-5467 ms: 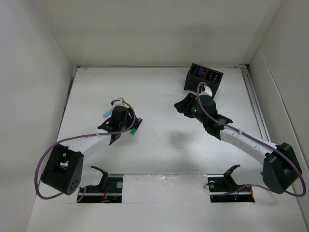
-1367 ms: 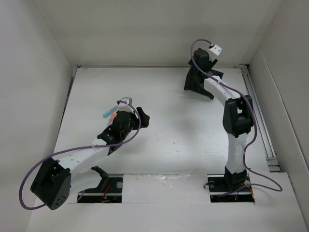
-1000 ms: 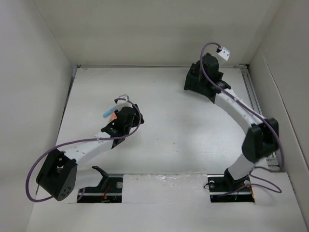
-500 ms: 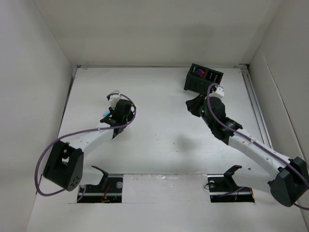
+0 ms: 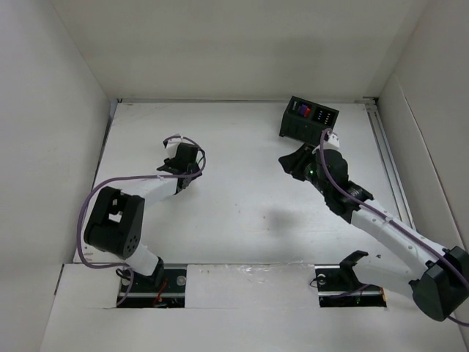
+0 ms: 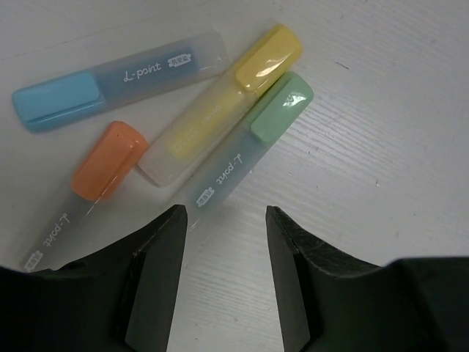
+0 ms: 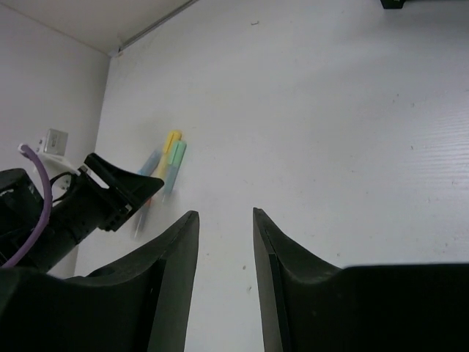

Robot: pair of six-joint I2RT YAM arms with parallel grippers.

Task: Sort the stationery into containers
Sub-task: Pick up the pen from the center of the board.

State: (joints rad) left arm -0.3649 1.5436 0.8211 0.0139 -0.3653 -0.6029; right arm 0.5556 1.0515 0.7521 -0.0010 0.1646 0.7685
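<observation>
Several highlighters lie side by side on the white table in the left wrist view: a light-blue one (image 6: pixel 117 81), a yellow one (image 6: pixel 220 103), a green one (image 6: pixel 245 143) and an orange-capped one (image 6: pixel 106 161). My left gripper (image 6: pixel 223 214) hovers just short of them, open, with only bare table between its fingers. From above, the left gripper (image 5: pixel 183 158) covers them. The black two-compartment box (image 5: pixel 309 117) stands at the back right, with something purple in its left compartment. My right gripper (image 5: pixel 299 164) is in front of the box, open and empty, and faces the highlighters (image 7: pixel 168 165).
White walls close in the table on the left, back and right. A metal rail (image 5: pixel 388 165) runs along the right edge. The left gripper's fingers (image 7: pixel 110 191) show in the right wrist view beside the highlighters. Two black brackets (image 5: pixel 154 264) sit by the arm bases.
The right arm has come back from over the box and dropped toward the table's middle. The left gripper has moved farther back over the highlighters, which now hide beneath it from above.
</observation>
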